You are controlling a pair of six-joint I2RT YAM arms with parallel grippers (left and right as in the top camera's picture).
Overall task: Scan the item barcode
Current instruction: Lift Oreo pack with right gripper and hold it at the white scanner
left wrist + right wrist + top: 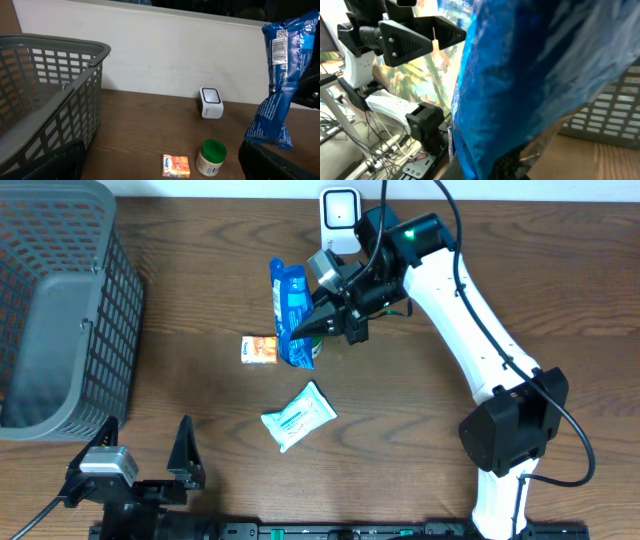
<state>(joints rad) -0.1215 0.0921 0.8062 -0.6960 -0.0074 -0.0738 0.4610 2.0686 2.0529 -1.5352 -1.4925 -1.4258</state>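
Observation:
A blue snack bag (290,305) hangs upright above the table, my right gripper (316,325) shut on its lower part. In the left wrist view the bag (280,85) shows a white barcode label (279,50) near its top, facing that camera. The white scanner (340,210) stands at the table's back edge, just behind and to the right of the bag. The bag (530,65) covers about half of the right wrist view and hides the fingers. My left gripper (147,442) rests open at the front left, holding nothing; one dark finger (280,162) shows at the lower right.
A grey mesh basket (60,310) takes up the left side. An orange packet (260,349) lies left of the bag's lower end, beside a green-lidded jar (212,157). A white tissue pack (298,416) lies nearer the front.

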